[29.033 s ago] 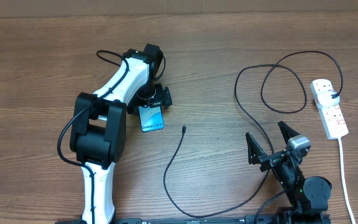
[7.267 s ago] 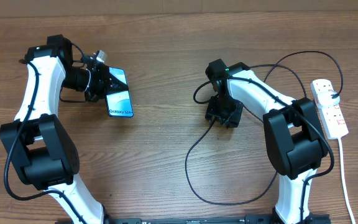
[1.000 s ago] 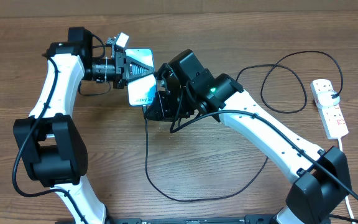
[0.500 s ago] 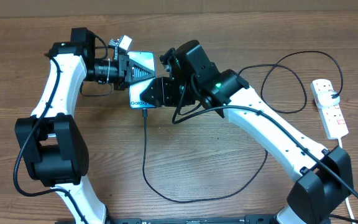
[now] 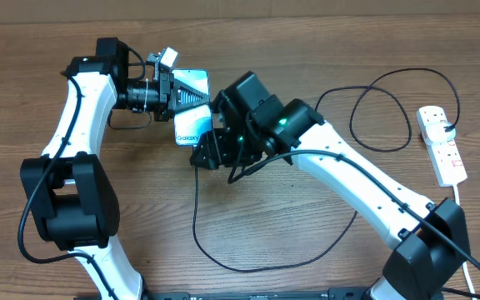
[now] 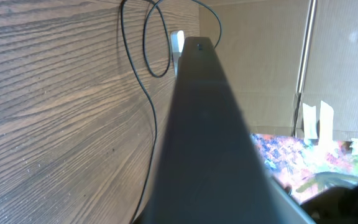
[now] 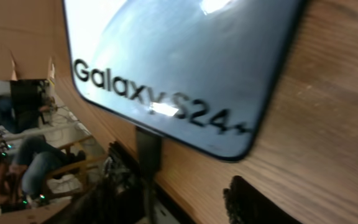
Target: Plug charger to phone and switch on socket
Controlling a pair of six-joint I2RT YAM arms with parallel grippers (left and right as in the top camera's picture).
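The phone (image 5: 188, 133) sits left of centre in the upper half of the overhead frame. Its long axis runs roughly top to bottom with the "Galaxy" end toward the bottom edge, and it is a flat slab with a pale blue lit screen and a dark rim. The left gripper (image 5: 182, 96) is clamped on its upper part, the charger (image 5: 195, 217) meets its lower edge with its connector (image 7: 148, 149), and the right gripper (image 5: 210, 152) hovers just beside that end, fingers (image 7: 253, 200) spread apart and gripping nothing.
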